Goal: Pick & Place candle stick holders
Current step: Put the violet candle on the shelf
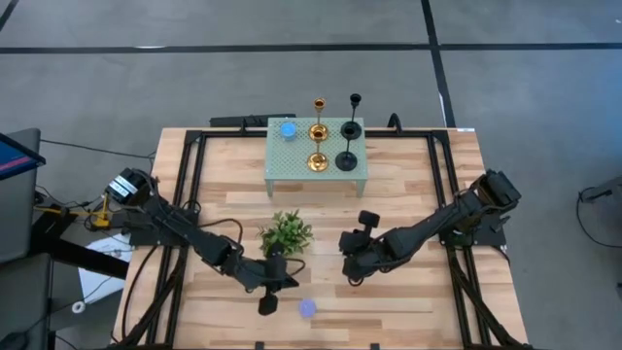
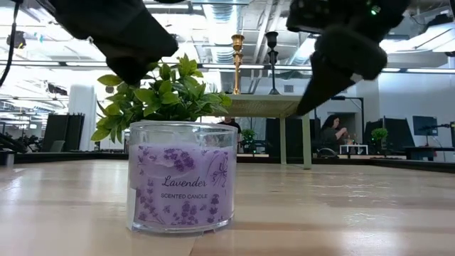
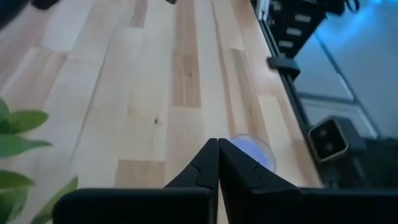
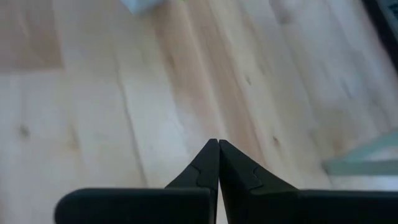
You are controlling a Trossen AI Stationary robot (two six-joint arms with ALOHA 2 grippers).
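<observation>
Four slim candle stick holders, two gold, two black, upright on small green raised stand; left claw closed, empty, beside purple lavender candle jar; right claw closed, empty, over wooden counter.

The right claw points down at the pale wooden desk, its two dark fingers pressed together to a single tip with nothing between them. A pale blurred object sits at one edge, a light green strip at another.
</observation>
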